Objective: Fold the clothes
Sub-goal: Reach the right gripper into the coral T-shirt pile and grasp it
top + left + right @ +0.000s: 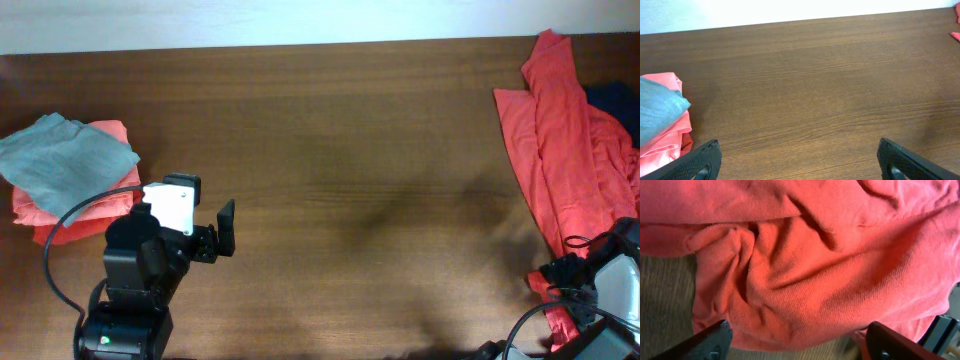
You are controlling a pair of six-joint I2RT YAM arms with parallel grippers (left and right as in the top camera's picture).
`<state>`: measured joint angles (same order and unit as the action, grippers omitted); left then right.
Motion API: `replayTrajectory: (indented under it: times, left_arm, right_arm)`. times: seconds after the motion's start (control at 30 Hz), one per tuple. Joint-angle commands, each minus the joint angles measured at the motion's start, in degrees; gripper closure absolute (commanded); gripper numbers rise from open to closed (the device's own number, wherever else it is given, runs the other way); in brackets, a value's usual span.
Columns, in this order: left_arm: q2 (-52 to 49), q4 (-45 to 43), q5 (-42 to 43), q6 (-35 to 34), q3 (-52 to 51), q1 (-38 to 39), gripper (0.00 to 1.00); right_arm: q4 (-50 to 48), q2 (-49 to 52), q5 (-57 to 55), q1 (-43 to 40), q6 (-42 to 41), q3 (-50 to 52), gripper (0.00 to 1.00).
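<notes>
Red-orange cotton, the T-shirt (565, 150), lies crumpled at the right end of the wooden table (350, 150). It runs in long folds from the far edge down toward the near right corner. The right gripper (800, 342) is positioned at the near end of this heap. In the right wrist view, its two dark fingers (710, 340) stand wide apart at the lower corners of the frame. A thick ridge of bunched fabric fills the space between and ahead of them. The cloth lies between the fingers, but neither finger is seen pressing on it, and a strip of bare table shows to the left of the fabric edge. The overhead view shows the right arm overlapping the lower hem of the T-shirt. The left gripper (802, 167) hangs over bare wood at the left side of the table, well apart from the T-shirt. Its fingers (695, 162) are spread fully wide with nothing between them. Only a small red corner of the T-shirt shows at the far right edge of the left wrist view. A grey folded top (60, 160) rests on a coral-pink folded garment (85, 215) at the left end of the table, just beside the left arm.
</notes>
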<state>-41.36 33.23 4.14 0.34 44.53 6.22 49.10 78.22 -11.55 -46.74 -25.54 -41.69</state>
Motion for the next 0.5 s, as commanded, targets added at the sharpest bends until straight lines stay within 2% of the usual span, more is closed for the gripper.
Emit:
replayTrajectory:
  times: [0.0, 0.3, 0.37, 0.47]
  left_arm:
    - [0.1, -0.1, 0.8, -0.3, 1.1, 0.0, 0.01]
    - [0.1, -0.1, 0.8, -0.4, 1.1, 0.0, 0.01]
    - [0.1, -0.1, 0.8, -0.3, 1.1, 0.0, 0.01]
    - [0.1, -0.1, 0.8, -0.3, 1.1, 0.0, 0.01]
  right_arm:
    - [-0.5, 0.3, -1.0, -0.3, -0.5, 0.2, 0.13]
    - [-1.2, 0.3, -1.0, -0.3, -0.5, 0.2, 0.35]
    - [-1.4, 0.3, -1.0, -0.3, -0.5, 0.2, 0.43]
    - [-1.7, 0.4, -1.0, -0.3, -0.5, 0.3, 0.7]
